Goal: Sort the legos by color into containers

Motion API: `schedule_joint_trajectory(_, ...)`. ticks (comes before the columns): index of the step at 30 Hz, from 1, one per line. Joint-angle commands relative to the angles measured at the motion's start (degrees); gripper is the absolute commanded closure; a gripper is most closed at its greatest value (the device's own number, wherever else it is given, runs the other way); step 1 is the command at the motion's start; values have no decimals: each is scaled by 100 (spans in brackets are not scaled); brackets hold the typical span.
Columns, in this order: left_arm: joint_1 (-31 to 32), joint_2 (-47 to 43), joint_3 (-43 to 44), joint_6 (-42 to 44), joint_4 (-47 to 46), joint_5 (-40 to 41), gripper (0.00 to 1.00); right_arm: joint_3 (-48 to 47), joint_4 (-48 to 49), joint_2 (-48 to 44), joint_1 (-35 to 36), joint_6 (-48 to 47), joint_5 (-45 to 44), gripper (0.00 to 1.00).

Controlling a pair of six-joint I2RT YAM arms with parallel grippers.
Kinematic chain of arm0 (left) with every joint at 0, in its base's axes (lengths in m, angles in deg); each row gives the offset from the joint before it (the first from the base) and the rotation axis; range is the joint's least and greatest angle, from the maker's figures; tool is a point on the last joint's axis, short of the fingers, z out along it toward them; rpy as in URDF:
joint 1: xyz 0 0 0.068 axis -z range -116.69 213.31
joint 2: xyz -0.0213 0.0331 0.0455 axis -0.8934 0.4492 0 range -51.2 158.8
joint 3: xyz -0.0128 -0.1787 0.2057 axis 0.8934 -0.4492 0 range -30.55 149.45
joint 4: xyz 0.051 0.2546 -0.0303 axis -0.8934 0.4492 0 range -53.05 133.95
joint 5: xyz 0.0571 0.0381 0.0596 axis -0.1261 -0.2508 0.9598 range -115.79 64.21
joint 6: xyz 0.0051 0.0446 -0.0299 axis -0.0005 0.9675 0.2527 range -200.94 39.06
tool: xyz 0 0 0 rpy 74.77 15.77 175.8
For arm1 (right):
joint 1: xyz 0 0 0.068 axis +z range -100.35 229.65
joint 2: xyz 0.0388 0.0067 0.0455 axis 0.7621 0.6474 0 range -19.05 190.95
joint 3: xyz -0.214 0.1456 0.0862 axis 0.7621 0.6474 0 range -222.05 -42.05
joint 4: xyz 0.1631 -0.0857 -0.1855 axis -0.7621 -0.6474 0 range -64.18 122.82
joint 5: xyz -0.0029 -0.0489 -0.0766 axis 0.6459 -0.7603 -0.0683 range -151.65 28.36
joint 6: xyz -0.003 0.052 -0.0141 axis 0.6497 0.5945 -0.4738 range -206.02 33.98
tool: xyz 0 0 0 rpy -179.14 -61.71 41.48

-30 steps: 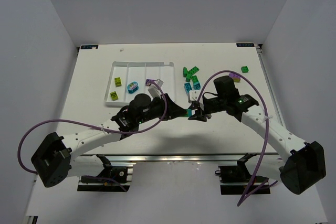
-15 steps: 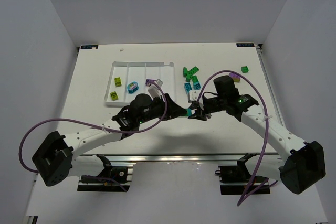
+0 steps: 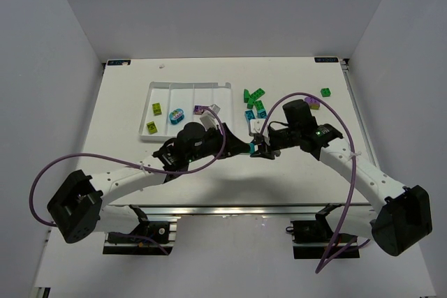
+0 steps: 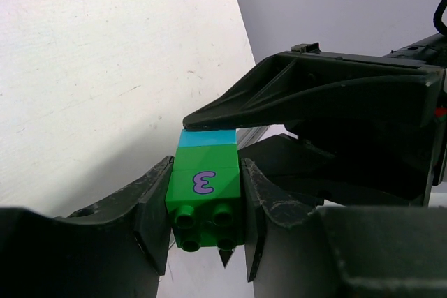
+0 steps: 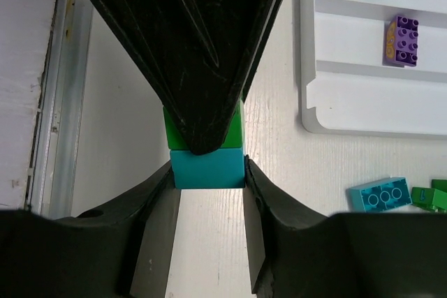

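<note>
White tabletop (image 3: 126, 102) between grey walls holds the action about midway between its left and right edges, somewhat toward the near edge. A green brick (image 4: 204, 193) marked with a purple 3 is joined to a teal brick (image 5: 208, 167). The left gripper (image 4: 204, 204) is clamped on the green brick from both sides. The right gripper (image 5: 208, 172) is clamped on the teal brick, its fingers crossing the other pair. Whether the stack touches the surface cannot be told. Toward the far left corner lies the tray (image 3: 188, 84): two yellow-green bricks (image 3: 158, 109) in its leftmost compartment, a rounded teal piece (image 3: 177, 114) in the next, a purple brick (image 5: 400, 40) in the third. Just right of the tray sits a loose cluster of green and teal bricks (image 3: 255, 94), and a single green brick (image 3: 326, 91) lies nearer the far right corner.
</note>
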Motion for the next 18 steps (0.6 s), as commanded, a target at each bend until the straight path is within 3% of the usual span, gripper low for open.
schedule_joint_trajectory(1, 5, -41, 97, 165, 26, -86, 95, -185, 55, -27, 13, -3, 114, 90)
schedule_joint_trajectory(2, 5, -76, 88, 157, 26, -69, 100, -168, 64, -35, 13, -12, 105, 92)
schedule_joint_trajectory(18, -953, -1280, -211, 402, 922, -165, 100, 140, 152, -27, -224, -74, -44, 96)
